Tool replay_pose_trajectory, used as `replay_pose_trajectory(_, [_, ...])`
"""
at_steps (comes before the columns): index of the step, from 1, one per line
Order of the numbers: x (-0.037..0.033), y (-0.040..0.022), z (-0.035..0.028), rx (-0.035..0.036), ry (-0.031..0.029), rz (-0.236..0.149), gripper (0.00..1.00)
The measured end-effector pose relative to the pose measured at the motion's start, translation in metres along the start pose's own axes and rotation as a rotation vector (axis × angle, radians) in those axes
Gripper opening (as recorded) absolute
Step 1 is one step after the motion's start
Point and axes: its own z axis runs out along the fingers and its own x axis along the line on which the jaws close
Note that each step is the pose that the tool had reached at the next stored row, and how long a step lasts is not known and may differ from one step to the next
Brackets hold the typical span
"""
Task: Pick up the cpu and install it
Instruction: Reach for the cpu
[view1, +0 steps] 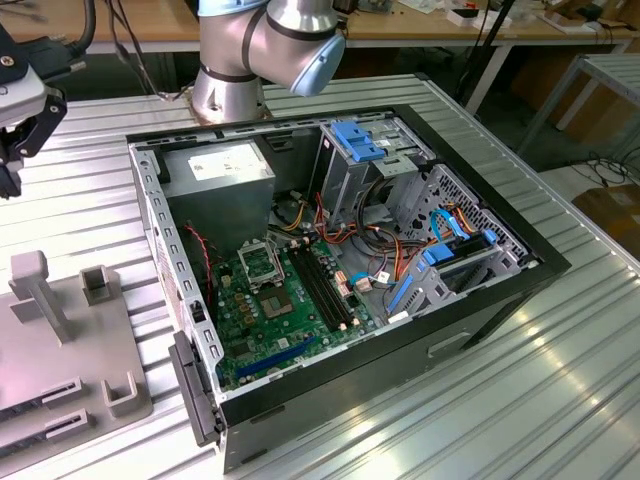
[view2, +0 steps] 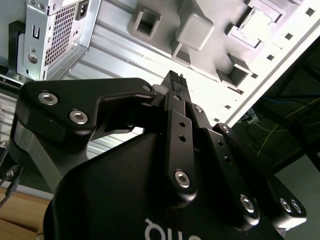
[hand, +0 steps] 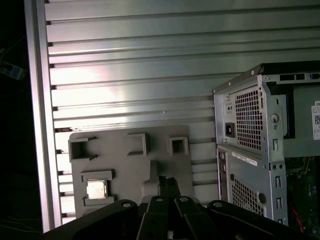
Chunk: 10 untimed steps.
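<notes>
Claw: the gripper (hand: 168, 184) was found with its fingers brought together and nothing clamped between them.
Claw position: it was held above the grey tray (hand: 131, 167), with the tips over the tray's middle and beside a raised block. From the exterior view it was judged to be clear of the tray's surface.
Task item: the cpu (hand: 96, 189) was found lying flat in a square recess near one corner of the tray, apart from the fingertips and untouched.
Tray fittings: further square pockets were noted along the side of the tray farthest from the gripper.
Case: the computer case (view1: 340, 260) was found set just beside the tray, laid on its side with the cover off.
Destination: the green board (view1: 285, 320) was seen inside the case, well apart from the tray, with the silver-framed socket (view1: 258, 262) mounted on it. Whether the socket's latch was open could not be told.
Support: the ribbed metal table (hand: 150, 60) was seen beneath the tray and the case, extending beyond the tray.
Step in hand: the approach for the pick was judged to be under way; nothing had been lifted and nothing installed.
Requirement: the pick was judged to call for the fingers to be parted and the tips shifted across the tray until over the recess. The descent would need to be square, so that the thin plate is taken by opposite edges without being tilted.
</notes>
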Motion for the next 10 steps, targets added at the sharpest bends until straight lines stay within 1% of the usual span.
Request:
replay_pose_trajectory(5, [0.0044,-0.0003,-0.0001,0.0000,0.0000,0.000,0.11])
replay_pose_trajectory(10, [0.0143,-0.0014,-0.0001,0.0000,0.0000,0.000,0.11])
